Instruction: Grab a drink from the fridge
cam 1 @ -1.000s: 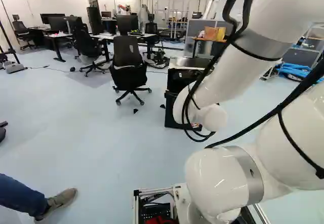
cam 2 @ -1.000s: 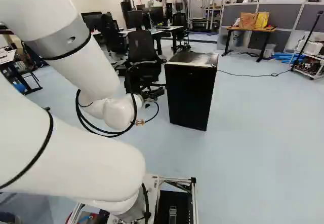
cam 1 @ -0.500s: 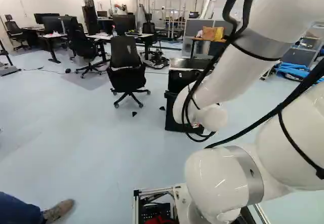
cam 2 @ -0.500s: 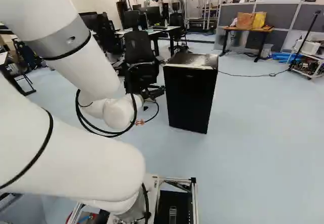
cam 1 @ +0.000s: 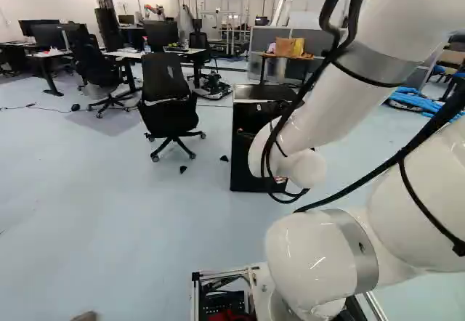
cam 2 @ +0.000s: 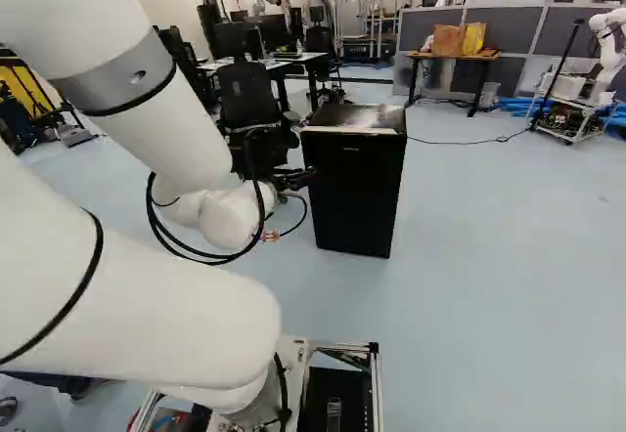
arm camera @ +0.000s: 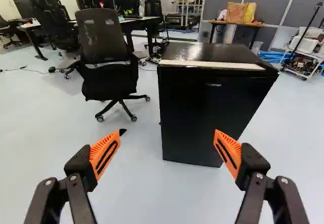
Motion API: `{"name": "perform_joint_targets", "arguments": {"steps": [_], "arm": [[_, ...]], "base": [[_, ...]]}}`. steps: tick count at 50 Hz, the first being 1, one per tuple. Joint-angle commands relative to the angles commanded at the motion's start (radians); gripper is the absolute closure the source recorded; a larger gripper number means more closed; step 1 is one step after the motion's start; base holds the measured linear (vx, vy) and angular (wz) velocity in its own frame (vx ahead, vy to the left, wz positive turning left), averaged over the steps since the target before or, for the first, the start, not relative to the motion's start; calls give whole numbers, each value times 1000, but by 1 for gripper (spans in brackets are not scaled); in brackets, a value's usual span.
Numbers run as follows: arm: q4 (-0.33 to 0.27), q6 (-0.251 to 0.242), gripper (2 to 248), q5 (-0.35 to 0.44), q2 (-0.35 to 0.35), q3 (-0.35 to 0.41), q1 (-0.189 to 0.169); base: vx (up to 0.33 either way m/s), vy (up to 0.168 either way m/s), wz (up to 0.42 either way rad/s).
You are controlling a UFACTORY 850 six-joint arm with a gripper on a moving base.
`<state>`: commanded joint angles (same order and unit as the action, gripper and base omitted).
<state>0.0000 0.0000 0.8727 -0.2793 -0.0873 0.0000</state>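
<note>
Pale workshop floor (cam 2: 469, 276), black fridge (cam 2: 354, 197) parked ahead of the gripper (cam 2: 295, 179).
Going left to right in the right base view: office chair (cam 2: 247, 95), gripper spread pretty wide and holding nothing, fridge with its door closed, then paper bags (cam 2: 448, 40) on a table (cam 2: 489, 57).
</note>
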Motion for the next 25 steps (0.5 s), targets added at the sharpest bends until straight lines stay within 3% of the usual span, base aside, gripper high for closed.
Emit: {"name": "perform_joint_targets", "arguments": {"steps": [25], "arm": [[0,0,3,0,0,0,0]], "base": [[62,16,-175]]}}
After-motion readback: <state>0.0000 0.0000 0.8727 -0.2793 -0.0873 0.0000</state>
